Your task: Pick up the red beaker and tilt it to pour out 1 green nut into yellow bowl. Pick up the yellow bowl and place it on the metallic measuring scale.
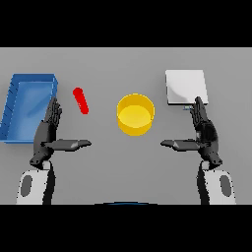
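- At table centre sits the yellow bowl (135, 114); red beaker (80, 100) at ten o'clock, scale (185, 87) at two, blue tray (27, 106) at nine.
- Left hand (48, 134) at eight, right hand (204, 133) at four: fingers straight, thumbs spread, holding nothing.

Grey counter (123, 69), blue tray (15, 106) at its left, red beaker (80, 100) standing beside it, yellow bowl (135, 114) centre, metallic scale (185, 86) right.

both hands (47, 135) (205, 133) flat, fingers straight

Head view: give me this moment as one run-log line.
left hand open, beside red beaker | right hand open, below scale | yellow bowl centre | nothing held
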Robot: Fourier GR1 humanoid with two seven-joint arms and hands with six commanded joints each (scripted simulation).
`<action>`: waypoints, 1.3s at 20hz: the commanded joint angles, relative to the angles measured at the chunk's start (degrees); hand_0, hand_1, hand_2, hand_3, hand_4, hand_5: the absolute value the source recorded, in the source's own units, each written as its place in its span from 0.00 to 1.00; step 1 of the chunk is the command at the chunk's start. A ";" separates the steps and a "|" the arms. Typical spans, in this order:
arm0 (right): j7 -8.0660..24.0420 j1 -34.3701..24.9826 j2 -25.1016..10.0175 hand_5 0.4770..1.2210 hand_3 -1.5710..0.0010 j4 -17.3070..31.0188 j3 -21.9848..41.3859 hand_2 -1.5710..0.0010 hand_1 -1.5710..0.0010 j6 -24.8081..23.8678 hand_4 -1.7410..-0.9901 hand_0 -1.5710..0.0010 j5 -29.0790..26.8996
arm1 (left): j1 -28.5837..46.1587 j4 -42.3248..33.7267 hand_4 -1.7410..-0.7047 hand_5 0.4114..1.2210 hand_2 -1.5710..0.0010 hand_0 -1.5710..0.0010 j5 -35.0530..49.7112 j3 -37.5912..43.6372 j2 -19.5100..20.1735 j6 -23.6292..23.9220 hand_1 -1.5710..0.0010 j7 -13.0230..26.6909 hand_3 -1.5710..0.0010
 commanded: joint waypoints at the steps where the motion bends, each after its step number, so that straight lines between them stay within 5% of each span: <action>1: 0.03 -0.06 0.01 0.14 1.00 0.03 -0.02 1.00 1.00 -0.06 0.89 1.00 -0.02 | -0.05 0.03 0.58 0.31 1.00 1.00 0.06 0.07 0.05 0.03 1.00 0.03 1.00; 6: 0.03 -0.20 -0.07 0.14 1.00 0.10 0.08 1.00 1.00 0.08 0.89 1.00 0.01 | 0.13 -0.13 0.58 0.31 1.00 1.00 0.38 0.27 0.46 -0.35 1.00 -0.29 1.00; 8: -5.31 2.06 -3.42 0.13 1.00 -3.94 4.60 1.00 1.00 -2.88 0.89 1.00 10.76 | 4.50 -6.21 0.58 0.31 1.00 1.00 -4.57 -3.77 3.01 -1.11 1.00 -2.15 1.00; 10: -5.61 4.24 -4.13 0.13 1.00 -5.94 6.83 1.00 1.00 -4.05 0.90 1.00 15.36 | 6.84 -9.81 0.58 0.31 1.00 1.00 -6.47 -5.87 3.97 -1.73 1.00 -1.20 1.00; 14: -4.26 4.17 -4.33 0.16 1.00 -7.58 7.11 1.00 1.00 -2.97 0.83 1.00 14.72 | 5.70 -11.32 0.58 0.30 1.00 1.00 -7.28 -6.42 4.99 -2.00 1.00 4.16 1.00; 20: -5.54 4.42 -4.61 0.20 1.00 -6.96 6.39 1.00 1.00 -0.10 0.72 1.00 11.04 | -1.15 -0.97 0.56 0.29 1.00 1.00 -6.74 -4.22 4.68 -2.31 1.00 5.49 1.00; 26: -5.86 4.39 -4.39 0.20 1.00 -6.99 6.09 1.00 1.00 -0.22 0.68 1.00 10.69 | -11.75 13.83 0.54 0.28 1.00 1.00 -6.79 -0.98 5.25 -2.77 1.00 1.24 1.00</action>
